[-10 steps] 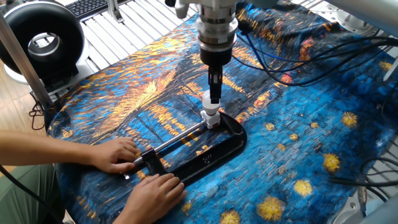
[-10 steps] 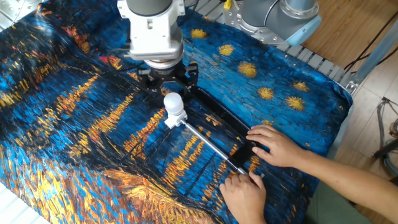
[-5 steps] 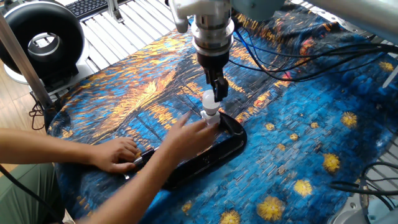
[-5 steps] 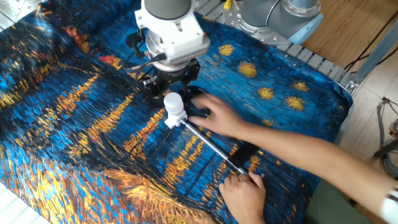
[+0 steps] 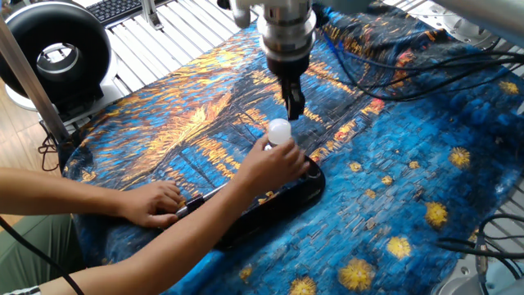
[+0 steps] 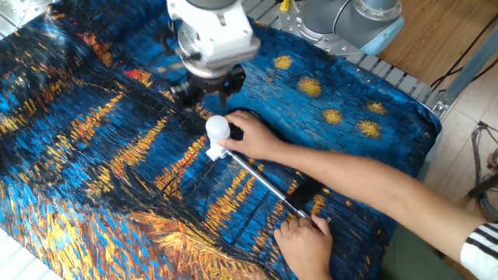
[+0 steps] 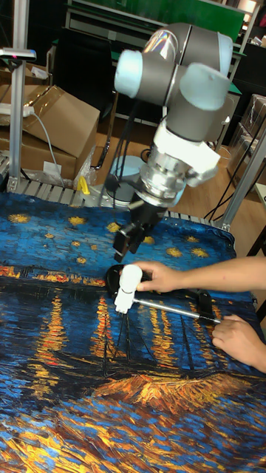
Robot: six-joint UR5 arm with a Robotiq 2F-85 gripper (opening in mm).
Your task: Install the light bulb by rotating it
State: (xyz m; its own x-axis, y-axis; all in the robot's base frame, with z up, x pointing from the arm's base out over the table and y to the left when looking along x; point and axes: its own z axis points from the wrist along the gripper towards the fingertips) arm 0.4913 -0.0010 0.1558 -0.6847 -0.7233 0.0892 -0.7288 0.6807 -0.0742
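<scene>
The light bulb stands upright on its white socket at the clamp's end, a person's hand touching it, while the gripper hangs just above and slightly beside it, empty, its fingers about half open.

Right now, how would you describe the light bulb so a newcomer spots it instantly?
Find the starry blue-and-orange cloth over the table, then the black clamp frame lying on it. At the frame's far end, just below the robot's gripper and beside a person's hand, the light bulb stands upright. It is the only round, frosted white thing there.
</scene>
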